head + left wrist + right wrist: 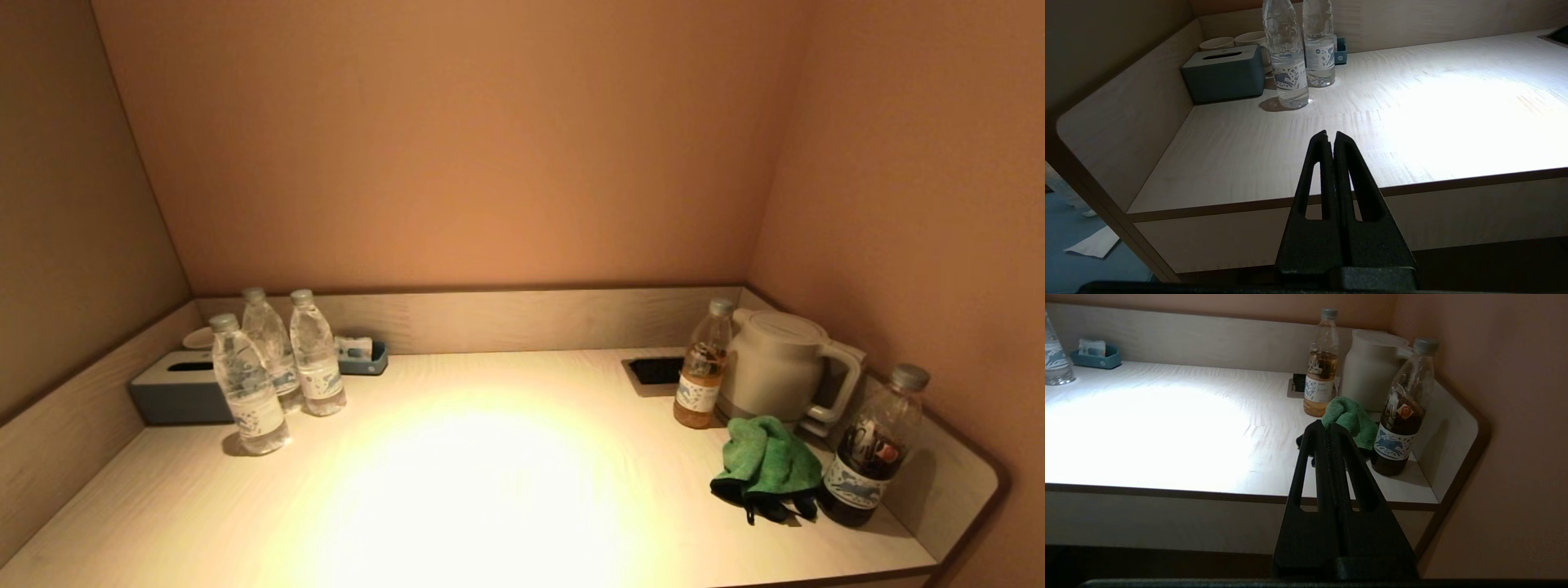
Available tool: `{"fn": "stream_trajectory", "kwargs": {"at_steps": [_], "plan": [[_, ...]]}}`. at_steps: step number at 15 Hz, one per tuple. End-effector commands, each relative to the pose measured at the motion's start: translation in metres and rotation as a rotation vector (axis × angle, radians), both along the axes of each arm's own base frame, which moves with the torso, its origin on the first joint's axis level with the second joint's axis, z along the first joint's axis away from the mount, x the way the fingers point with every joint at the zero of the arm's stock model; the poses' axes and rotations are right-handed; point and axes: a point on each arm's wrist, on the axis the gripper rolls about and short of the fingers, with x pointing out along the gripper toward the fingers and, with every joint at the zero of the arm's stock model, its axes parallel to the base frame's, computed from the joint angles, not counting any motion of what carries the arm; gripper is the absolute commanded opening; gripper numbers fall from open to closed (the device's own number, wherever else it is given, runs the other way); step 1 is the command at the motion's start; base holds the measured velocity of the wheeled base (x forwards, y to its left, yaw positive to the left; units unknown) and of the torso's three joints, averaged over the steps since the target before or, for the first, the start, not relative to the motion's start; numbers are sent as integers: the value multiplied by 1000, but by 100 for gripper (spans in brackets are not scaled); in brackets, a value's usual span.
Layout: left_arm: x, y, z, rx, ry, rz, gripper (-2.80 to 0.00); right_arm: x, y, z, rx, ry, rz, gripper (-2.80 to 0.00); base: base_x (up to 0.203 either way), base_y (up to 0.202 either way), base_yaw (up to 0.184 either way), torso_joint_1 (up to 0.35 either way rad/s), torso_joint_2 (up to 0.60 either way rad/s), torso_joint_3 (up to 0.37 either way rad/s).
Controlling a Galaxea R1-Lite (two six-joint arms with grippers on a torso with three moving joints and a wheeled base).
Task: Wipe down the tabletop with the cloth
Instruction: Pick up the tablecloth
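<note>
A crumpled green cloth [767,461] with dark edges lies on the pale wooden tabletop [490,490] at the right, between a tea bottle, a kettle and a dark bottle. It also shows in the right wrist view [1352,418]. My right gripper [1327,425] is shut and empty, held off the table's front edge, short of the cloth. My left gripper [1329,135] is shut and empty, held off the front edge at the left. Neither gripper shows in the head view.
Three water bottles [277,367], a grey tissue box [175,388] and a small blue tray [363,355] stand at the back left. A tea bottle [702,367], a white kettle [780,363], a dark bottle [873,449] and a recessed socket [653,371] stand at the right. Raised walls border the table.
</note>
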Motion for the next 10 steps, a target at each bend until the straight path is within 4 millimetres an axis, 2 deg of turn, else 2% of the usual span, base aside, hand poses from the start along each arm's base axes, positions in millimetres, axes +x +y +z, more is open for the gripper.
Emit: {"fn": "stream_trajectory", "kwargs": {"at_steps": [1,3,5,8,10], "plan": [[0,0,0,-1,2,1,-280,10,1,21,-5,140,50,-280,0,0,0,0,0,0],[0,0,0,-1,1,1,-280,24,2,41,-5,201,70,-280,0,0,0,0,0,0],[0,0,0,1,1,1,-280,57,2,59,0,316,65,-280,0,0,0,0,0,0],[0,0,0,-1,1,1,-280,153,3,70,-8,597,-11,-280,0,0,0,0,0,0],[0,0,0,1,1,1,-280,222,3,59,-30,724,-81,-280,0,0,0,0,0,0]]}}
